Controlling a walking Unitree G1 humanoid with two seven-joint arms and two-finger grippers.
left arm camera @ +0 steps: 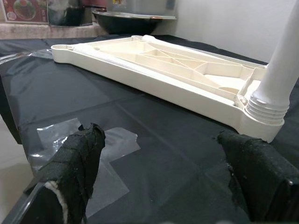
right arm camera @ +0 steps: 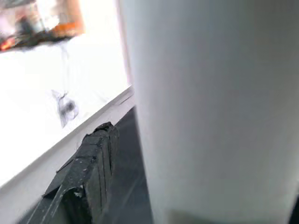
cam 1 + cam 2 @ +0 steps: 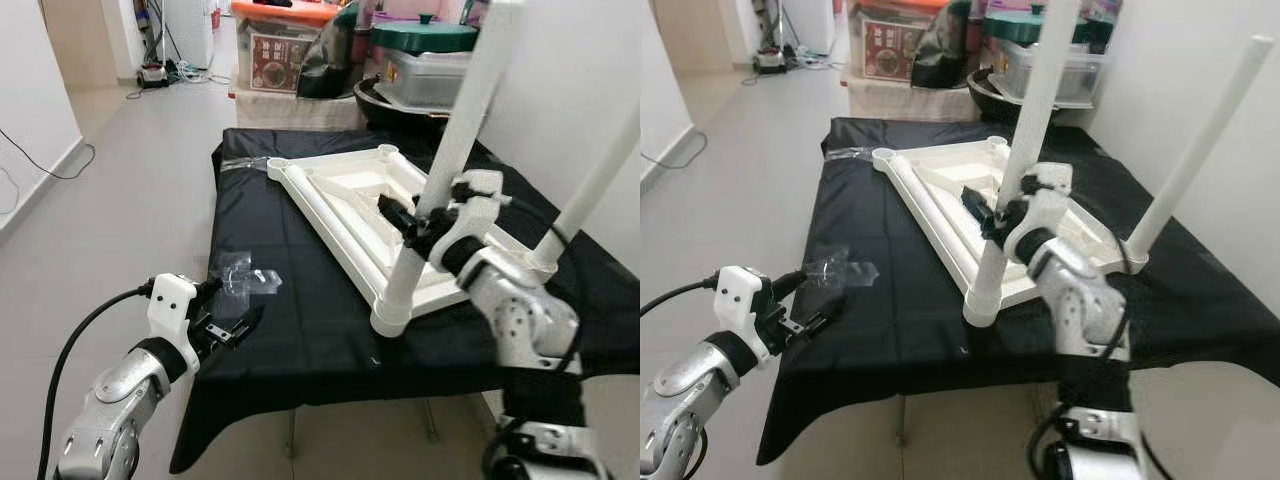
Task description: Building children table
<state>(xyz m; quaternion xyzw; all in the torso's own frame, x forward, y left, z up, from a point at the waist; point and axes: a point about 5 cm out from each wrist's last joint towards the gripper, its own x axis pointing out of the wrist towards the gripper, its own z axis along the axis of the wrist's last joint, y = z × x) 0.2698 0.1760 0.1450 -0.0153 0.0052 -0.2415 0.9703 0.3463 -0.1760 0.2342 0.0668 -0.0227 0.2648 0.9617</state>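
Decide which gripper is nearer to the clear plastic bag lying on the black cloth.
Left. The left gripper hovers open at the table's front edge, just short of the clear plastic bag. The right gripper is across the table, fingers around a white table leg.

- The tabletop (image 3: pixel 350 215) is looking like smooth cream plastic, faintly glossy.
- The leg (image 3: pixel 445 170) is showing matt white plastic.
- The cloth (image 3: pixel 290 320) is lying black, slightly shiny.
- The wrapper (image 3: pixel 245 275) is gleaming clear.
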